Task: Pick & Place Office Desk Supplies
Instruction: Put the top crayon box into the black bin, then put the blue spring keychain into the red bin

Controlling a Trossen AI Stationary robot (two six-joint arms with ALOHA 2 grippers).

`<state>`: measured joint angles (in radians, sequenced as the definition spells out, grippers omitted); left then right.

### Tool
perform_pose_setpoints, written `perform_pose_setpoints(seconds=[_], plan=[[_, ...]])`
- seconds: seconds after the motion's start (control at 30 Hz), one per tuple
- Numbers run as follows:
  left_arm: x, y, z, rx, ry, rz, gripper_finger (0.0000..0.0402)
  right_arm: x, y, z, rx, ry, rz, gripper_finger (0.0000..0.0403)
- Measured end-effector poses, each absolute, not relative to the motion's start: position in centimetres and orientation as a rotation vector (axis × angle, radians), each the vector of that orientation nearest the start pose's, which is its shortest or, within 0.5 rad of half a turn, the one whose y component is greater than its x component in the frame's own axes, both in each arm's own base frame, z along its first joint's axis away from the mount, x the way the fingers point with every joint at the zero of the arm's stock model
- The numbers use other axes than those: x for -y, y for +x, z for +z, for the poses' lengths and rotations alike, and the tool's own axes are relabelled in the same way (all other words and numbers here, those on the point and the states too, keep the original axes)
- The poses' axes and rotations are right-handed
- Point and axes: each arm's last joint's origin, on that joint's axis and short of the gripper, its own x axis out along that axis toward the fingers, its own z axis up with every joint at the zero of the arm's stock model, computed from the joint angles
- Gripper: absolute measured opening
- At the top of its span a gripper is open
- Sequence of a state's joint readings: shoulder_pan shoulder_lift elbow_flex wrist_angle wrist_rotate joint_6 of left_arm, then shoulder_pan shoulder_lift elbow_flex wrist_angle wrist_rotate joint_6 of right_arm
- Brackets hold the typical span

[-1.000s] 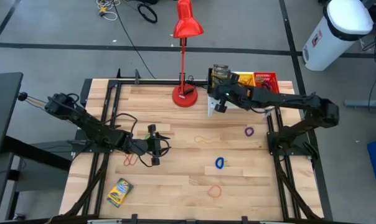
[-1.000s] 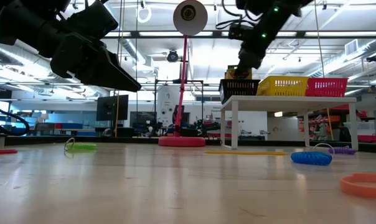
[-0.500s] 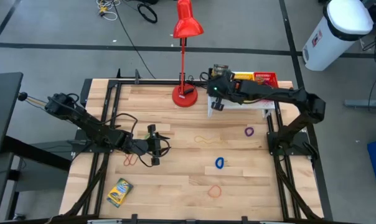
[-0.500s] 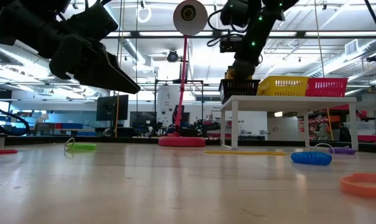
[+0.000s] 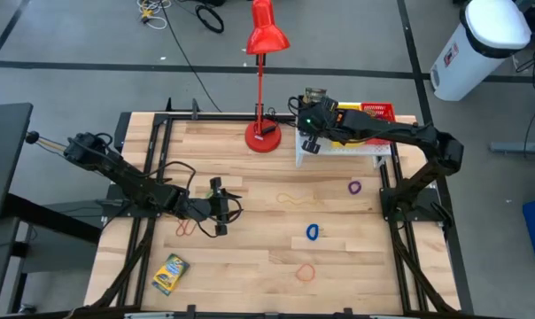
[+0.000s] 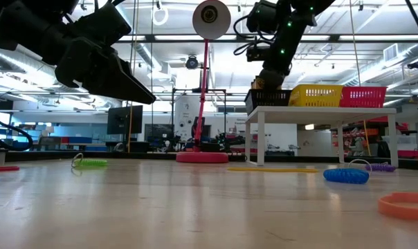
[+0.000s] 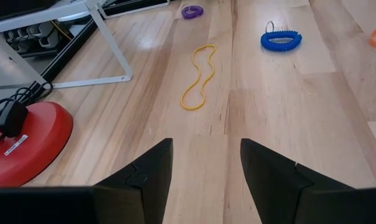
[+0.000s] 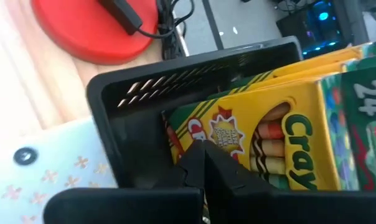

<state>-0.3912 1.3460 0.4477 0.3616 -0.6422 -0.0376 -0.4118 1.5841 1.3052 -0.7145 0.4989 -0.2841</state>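
Two grippers in view. Right gripper (image 8: 203,163) fully closed, empty, hovering at the black mesh bin (image 8: 122,93) on the small white stand (image 5: 338,149) at the back of the table. Inside the bin, crayon boxes (image 8: 263,140), standing on edge, side by side. Left gripper (image 7: 203,165) with fingers apart, nothing between them, above bare wood at the left side. Ahead of it, yellow rubber band (image 7: 198,77), stretched long, pointing away. One more crayon box (image 5: 170,273) flat near the front-left corner, long axis diagonal.

Crayon boxes (image 8: 281,143) in bin (image 8: 132,106)
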Motion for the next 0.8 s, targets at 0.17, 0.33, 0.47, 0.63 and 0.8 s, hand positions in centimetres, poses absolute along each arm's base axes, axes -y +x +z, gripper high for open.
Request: perform_pose_setpoints(seconds=[0.17,0.33,0.47,0.63,0.8], plan=[[7.6,22.7,16.0,-0.462,0.225,0.252,0.0195,14.4,29.5,28.0,-1.119,-0.281,-0.701,0.0003],[7.6,22.7,16.0,-0.462,0.223,0.253,0.0195,14.0,29.6,28.0,-1.123,-0.288,-0.687,0.0004],[7.5,22.7,16.0,-0.461,0.215,0.255,0.0195,13.0,29.9,28.2,-1.113,-0.311,-0.672,0.0012],[7.6,22.7,16.0,-0.461,0.211,0.256,0.0195,11.8,30.4,28.2,-1.111,-0.355,-0.68,0.0014],[7.5,22.7,16.0,-0.464,0.212,0.256,0.0195,10.8,30.4,28.8,-1.101,-0.418,-0.72,0.0015]])
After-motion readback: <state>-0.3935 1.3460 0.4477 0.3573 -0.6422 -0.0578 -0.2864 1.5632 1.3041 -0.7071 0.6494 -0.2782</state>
